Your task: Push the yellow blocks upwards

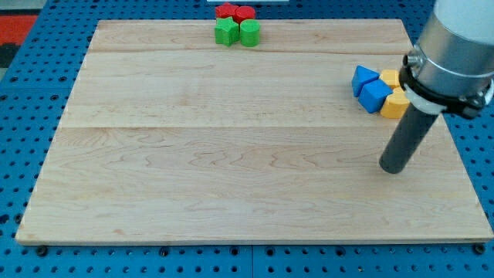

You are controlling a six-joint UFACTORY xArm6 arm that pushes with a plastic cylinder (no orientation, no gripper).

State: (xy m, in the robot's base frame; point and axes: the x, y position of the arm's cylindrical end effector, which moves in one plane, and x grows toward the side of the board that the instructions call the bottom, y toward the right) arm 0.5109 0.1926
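Two yellow blocks sit at the view's right of the wooden board (231,154): one (394,104) lower, one (390,77) above it, both partly hidden by the arm. Two blue blocks touch them on the left: a triangular one (363,79) and a cube-like one (376,96). My tip (392,168) rests on the board below the lower yellow block, a short way apart from it. The rod slants up to the right into the grey arm body (455,46).
At the view's top centre stand a green star-like block (226,32) and a green cylinder-like block (249,33), with two red blocks (235,11) just above them at the board's edge. A blue pegboard (23,116) surrounds the board.
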